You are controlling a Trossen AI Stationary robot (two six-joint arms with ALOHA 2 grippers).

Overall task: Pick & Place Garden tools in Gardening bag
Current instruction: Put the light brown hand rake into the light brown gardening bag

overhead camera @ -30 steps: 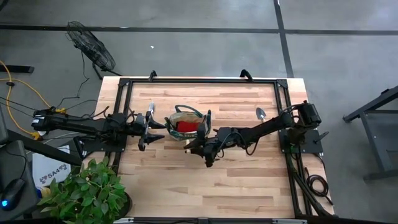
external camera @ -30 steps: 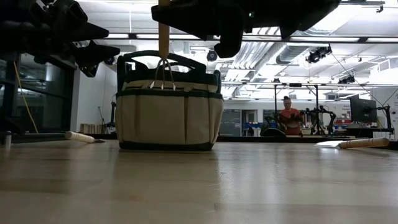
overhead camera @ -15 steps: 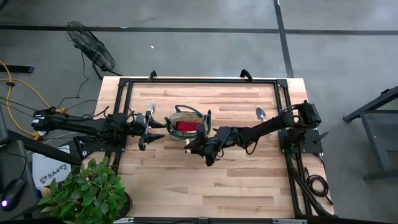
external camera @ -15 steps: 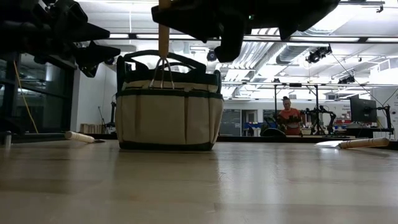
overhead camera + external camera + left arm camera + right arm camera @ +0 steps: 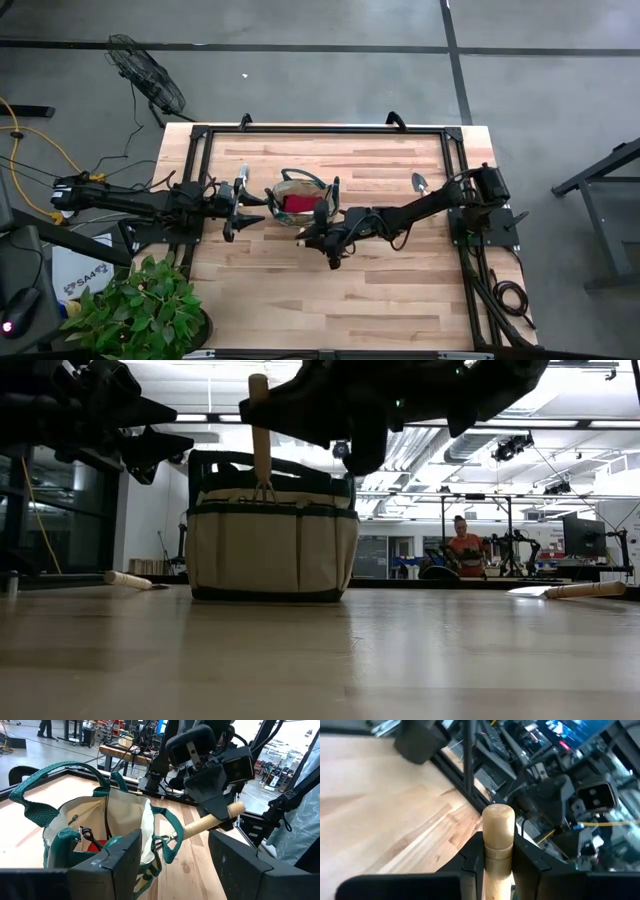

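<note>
The right gripper is holding the rake by its pale wooden handle, the two fingers clamped on it, at the centre of the high view just below the gardening bag. In the low view the tines are still outside the bag, in front of its rim, at the upper left of the frame. To do this step well, I think the handle should stay upright and go lower between the loop handles before the fingers are letting go, so the rake is not catching the trim or tipping the bag. The left gripper is waiting with its fingers apart, just left of the bag. The bag is beige with dark green trim, standing upright, and something red is lying inside.
</note>
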